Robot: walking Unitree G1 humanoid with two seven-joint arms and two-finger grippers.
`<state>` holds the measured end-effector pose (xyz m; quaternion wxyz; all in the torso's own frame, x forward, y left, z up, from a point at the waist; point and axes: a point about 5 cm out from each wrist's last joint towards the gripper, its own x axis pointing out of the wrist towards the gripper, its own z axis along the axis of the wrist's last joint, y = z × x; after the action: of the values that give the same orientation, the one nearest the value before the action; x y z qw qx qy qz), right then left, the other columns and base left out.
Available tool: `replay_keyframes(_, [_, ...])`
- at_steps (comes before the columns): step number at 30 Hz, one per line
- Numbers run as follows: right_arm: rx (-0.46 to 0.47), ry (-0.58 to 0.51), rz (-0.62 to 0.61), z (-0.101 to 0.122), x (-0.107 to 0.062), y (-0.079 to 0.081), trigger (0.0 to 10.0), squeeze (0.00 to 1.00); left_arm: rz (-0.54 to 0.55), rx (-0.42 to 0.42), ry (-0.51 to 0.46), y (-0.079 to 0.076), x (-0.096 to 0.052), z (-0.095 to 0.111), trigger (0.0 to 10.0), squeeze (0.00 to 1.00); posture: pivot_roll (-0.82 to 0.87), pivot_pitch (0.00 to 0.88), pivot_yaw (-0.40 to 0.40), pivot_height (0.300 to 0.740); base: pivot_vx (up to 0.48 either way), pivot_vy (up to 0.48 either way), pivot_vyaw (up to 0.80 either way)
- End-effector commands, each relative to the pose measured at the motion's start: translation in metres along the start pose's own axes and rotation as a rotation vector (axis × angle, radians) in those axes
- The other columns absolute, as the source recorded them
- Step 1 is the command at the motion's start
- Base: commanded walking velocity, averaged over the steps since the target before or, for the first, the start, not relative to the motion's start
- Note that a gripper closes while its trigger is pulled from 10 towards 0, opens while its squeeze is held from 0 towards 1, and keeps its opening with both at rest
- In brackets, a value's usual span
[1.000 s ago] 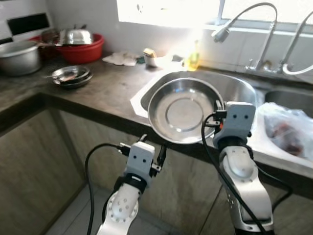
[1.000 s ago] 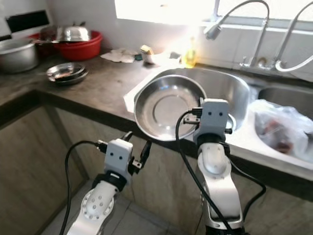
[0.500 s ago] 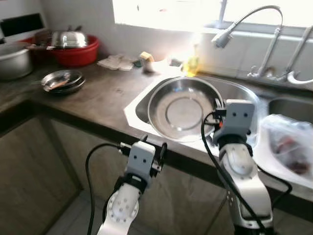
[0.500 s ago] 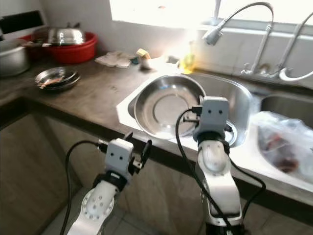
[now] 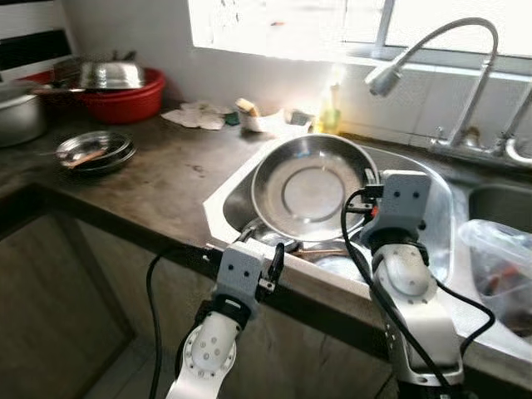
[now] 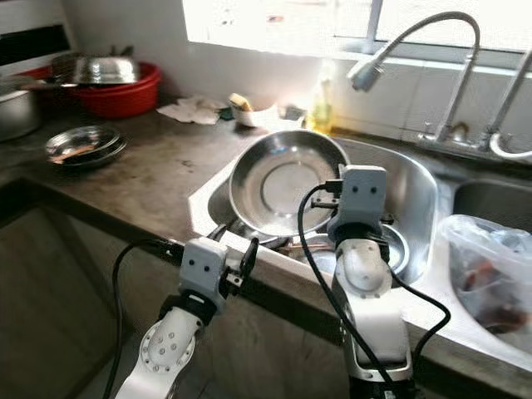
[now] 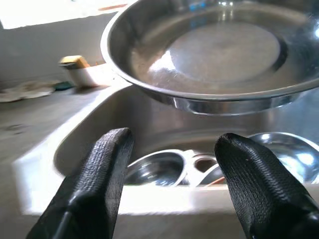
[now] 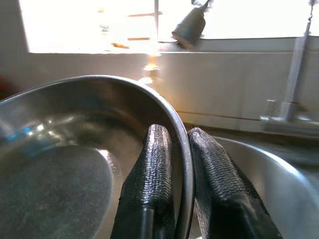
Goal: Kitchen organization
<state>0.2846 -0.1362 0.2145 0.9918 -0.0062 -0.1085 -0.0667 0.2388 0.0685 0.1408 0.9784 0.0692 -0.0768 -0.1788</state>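
pan (image 5: 309,188): shiny silver steel | counter (image 5: 158,166): dark grey-brown, mottled | basin (image 5: 125,93): red | sink (image 5: 432,199): silver steel, white rim | bottle (image 5: 331,108): yellow | fingers (image 7: 102,184): black, fine woven texture | arms (image 5: 416,307): silver, black cables

right gripper (image 5: 371,193) apparently holds steel basin (image 5: 312,188) over sink (image 5: 218,193).

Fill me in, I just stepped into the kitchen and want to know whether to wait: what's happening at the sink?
The robot's right gripper is clamped on the rim of a large steel bowl, holding it tilted above the sink, where more steel dishes lie at the bottom. The left gripper is open, holding nothing, near the counter edge in front of the sink. A bagged item sits in the neighbouring basin.
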Motion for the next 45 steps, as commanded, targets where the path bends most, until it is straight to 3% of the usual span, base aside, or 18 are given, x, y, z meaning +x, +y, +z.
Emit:
replay_keyframes(1, [-0.01, -0.018, -0.037, 0.003, 0.002, -0.008, 0.0, 0.0, -0.018, 0.002, -0.008, -0.006, 0.001, 0.003, 10.0, 0.0, 0.17, 0.004, -0.045, 0.74, 0.322, 0.0, 0.0])
replay_keyframes(10, [-0.018, -0.005, -0.038, 0.002, 0.003, -0.009, 0.0, 0.0, -0.01, 0.005, -0.002, -0.006, -0.001, 0.003, 10.0, 0.0, 0.17, 0.012, -0.048, 0.74, 0.318, 0.0, 0.0])
replay_keyframes(11, [-0.021, -0.001, -0.044, 0.002, 0.004, -0.01, 1.0, 0.0, -0.007, 0.002, 0.002, -0.005, 0.0, 0.003, 10.0, 0.0, 0.17, 0.012, -0.048, 0.74, 0.259, 0.0, 0.0])
replay_keyframes(12, [-0.029, 0.005, -0.056, 0.002, 0.006, -0.012, 10.0, 0.0, -0.006, 0.003, 0.004, -0.005, 0.0, 0.002, 10.0, 0.0, 0.17, 0.014, -0.047, 0.74, 0.0, 0.0, 0.0])
replay_keyframes(17, [-0.049, 0.045, -0.089, -0.003, 0.012, -0.021, 10.0, 0.0, -0.01, -0.005, 0.013, -0.005, -0.001, 0.002, 10.0, 0.0, 0.17, 0.021, -0.043, 0.74, 0.0, 0.0, 0.0])
replay_keyframes(22, [-0.065, 0.188, -0.14, -0.024, 0.029, -0.032, 10.0, 0.0, -0.023, -0.009, 0.021, -0.007, -0.004, 0.001, 10.0, 0.0, 0.18, 0.037, -0.04, 0.74, 0.0, 0.0, 0.0])
replay_keyframes(31, [-0.078, 0.346, -0.168, -0.05, 0.047, -0.039, 10.0, 0.0, -0.027, -0.01, 0.027, -0.008, -0.009, 0.004, 10.0, 0.0, 0.19, 0.065, -0.041, 0.74, 0.0, 0.0, 0.0])
replay_keyframes(33, [-0.078, 0.47, -0.199, -0.069, 0.053, -0.046, 10.0, 0.0, -0.029, -0.014, 0.032, -0.009, -0.013, 0.005, 10.0, 0.0, 0.2, 0.082, -0.044, 0.74, 0.0, 0.0, 0.0])
replay_keyframes(41, [-0.079, 0.606, -0.304, -0.094, 0.053, -0.076, 10.0, 0.0, -0.024, -0.024, 0.051, -0.012, -0.022, 0.007, 10.0, 0.0, 0.22, 0.127, -0.057, 0.74, 0.0, 0.0, 0.0])
replay_keyframes(45, [-0.078, 0.624, -0.327, -0.098, 0.052, -0.079, 10.0, 0.0, -0.026, -0.027, 0.057, -0.014, -0.025, 0.007, 10.0, 0.0, 0.21, 0.132, -0.056, 0.74, 0.0, 0.0, 0.0])
